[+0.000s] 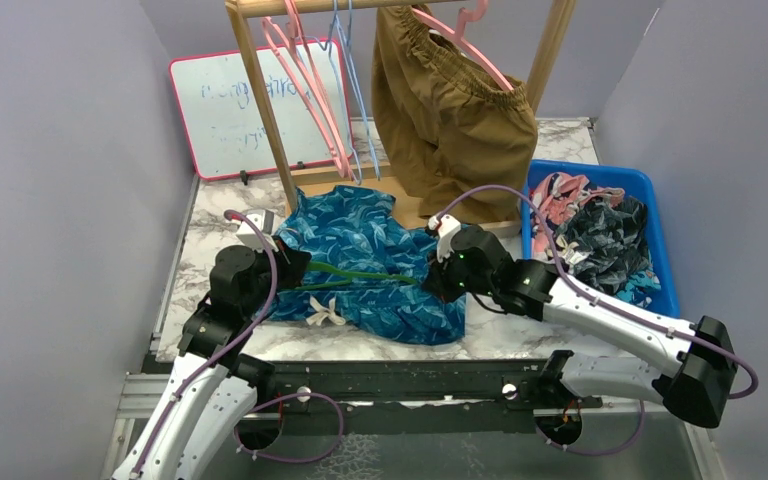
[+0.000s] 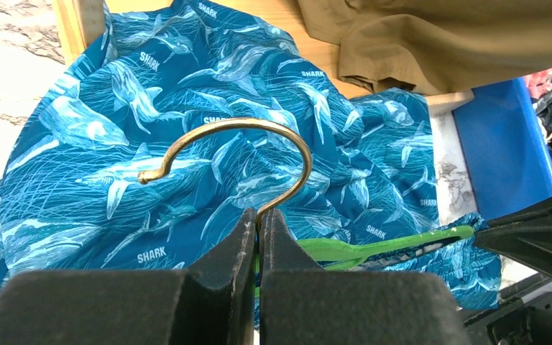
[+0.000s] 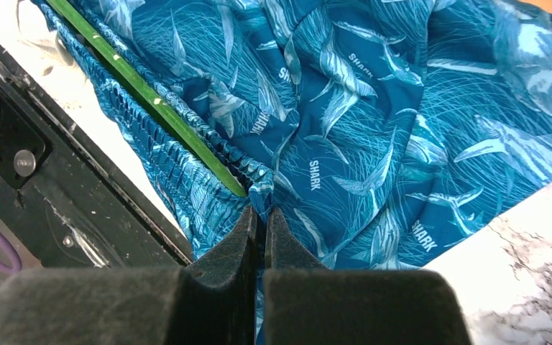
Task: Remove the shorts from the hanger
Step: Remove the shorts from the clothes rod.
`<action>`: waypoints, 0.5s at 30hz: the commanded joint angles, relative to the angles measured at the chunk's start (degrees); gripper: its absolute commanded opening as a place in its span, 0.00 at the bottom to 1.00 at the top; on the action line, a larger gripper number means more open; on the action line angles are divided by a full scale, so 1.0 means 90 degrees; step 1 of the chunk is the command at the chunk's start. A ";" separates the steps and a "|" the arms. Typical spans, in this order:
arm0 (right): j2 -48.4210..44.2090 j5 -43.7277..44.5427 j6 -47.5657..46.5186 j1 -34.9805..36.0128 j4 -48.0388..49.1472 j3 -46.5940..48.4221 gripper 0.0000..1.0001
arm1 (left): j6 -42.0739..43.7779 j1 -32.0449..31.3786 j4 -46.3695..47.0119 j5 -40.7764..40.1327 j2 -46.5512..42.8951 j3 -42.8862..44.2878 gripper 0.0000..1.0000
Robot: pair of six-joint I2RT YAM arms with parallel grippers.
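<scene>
**Both grippers clamped: hook on the left, waistband on the right**

Your shark-print blue shorts (image 1: 380, 260) lie spread on the marble surface (image 1: 520, 330), in front of the wooden rack (image 1: 260, 100), with the green hanger (image 1: 355, 272) threaded through their waistband. Your left gripper (image 2: 257, 219) is pressed together on the stem of the hanger's brass hook (image 2: 259, 129). The hook curls up over the fabric. Your right gripper (image 3: 259, 215) is pinching the gathered waistband just at the hanger's far tip.

To your right, the blue bin (image 1: 660, 250) sits on the surface beside the rack. It holds a pink-and-navy leaf-print pair (image 1: 565, 195) at the back and a black patterned pair (image 1: 610, 235) bunched in the middle. A bit of teal-blue cloth (image 1: 638, 288) shows at the bin's near edge.

On the rack, brownish-orange shorts (image 1: 450, 120) hang from a pink hanger (image 1: 470, 45).
</scene>
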 commanded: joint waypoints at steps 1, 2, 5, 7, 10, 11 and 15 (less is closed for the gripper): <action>0.0205 -0.0218 -0.0128 -0.0032 -0.0122 -0.0227 0.01 | 0.0084 0.0088 0.0205 -0.0668 -0.0149 0.0214 0.00; 0.0250 -0.0106 -0.0119 -0.0036 -0.0192 -0.0227 0.01 | 0.0068 0.0091 0.0180 -0.0744 -0.0190 0.0214 0.00; 0.0301 0.0544 0.0117 -0.0054 -0.0404 -0.0236 0.01 | -0.0011 0.0091 0.0026 -0.1076 -0.0304 0.0240 0.00; 0.0207 0.0757 0.0284 -0.0110 -0.0423 -0.0279 0.01 | -0.0096 0.0088 -0.0111 -0.1399 -0.0355 0.0266 0.00; -0.0067 0.0901 0.0545 -0.0266 -0.0302 -0.0426 0.02 | -0.0226 0.0096 -0.0336 -0.1768 -0.0397 0.0305 0.00; -0.0187 0.0899 0.0594 -0.0327 -0.0248 -0.0482 0.01 | -0.0257 0.0095 -0.0391 -0.1814 -0.0409 0.0318 0.00; -0.0545 0.0610 0.0602 -0.0412 0.0019 -0.0654 0.01 | -0.0285 0.0094 -0.0338 -0.1641 -0.0452 0.0271 0.00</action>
